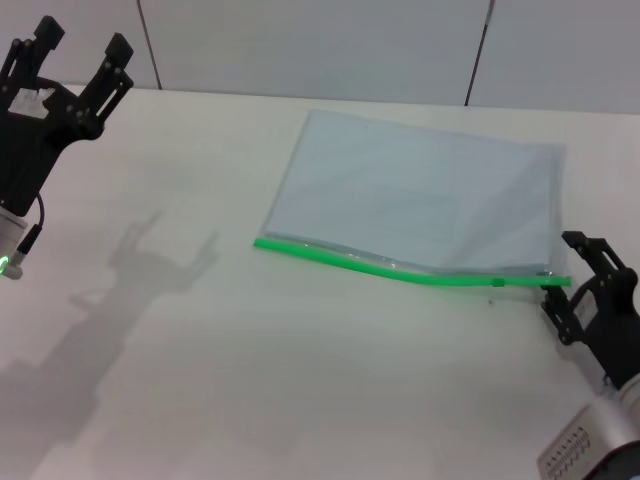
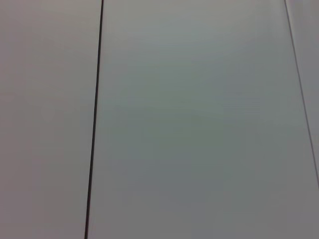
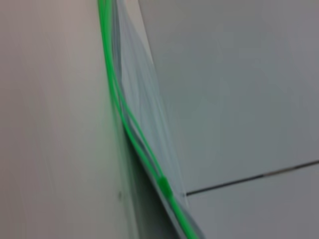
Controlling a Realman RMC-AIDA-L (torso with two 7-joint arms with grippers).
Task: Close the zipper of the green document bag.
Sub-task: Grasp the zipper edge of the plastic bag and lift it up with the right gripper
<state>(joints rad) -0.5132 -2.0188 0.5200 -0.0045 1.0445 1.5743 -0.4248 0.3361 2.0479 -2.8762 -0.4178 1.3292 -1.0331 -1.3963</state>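
Observation:
The green document bag (image 1: 420,200) lies flat on the white table, right of centre. Its zipper (image 1: 400,270) runs along the bag's near long edge, and the small slider tab (image 1: 497,283) sits close to the right end. My right gripper (image 1: 565,275) is at that right end, open, with one finger on each side of the strip's tip. The right wrist view shows the zipper (image 3: 124,119) close up, its two strips parted, with the slider (image 3: 163,183) and the bag (image 3: 144,109) beside it. My left gripper (image 1: 80,42) hangs open and raised at the far left, well away from the bag.
The white table (image 1: 250,380) spreads bare in front of and left of the bag. Behind it stands a grey panelled wall (image 1: 300,40) with dark seams; the left wrist view shows only this wall (image 2: 199,119).

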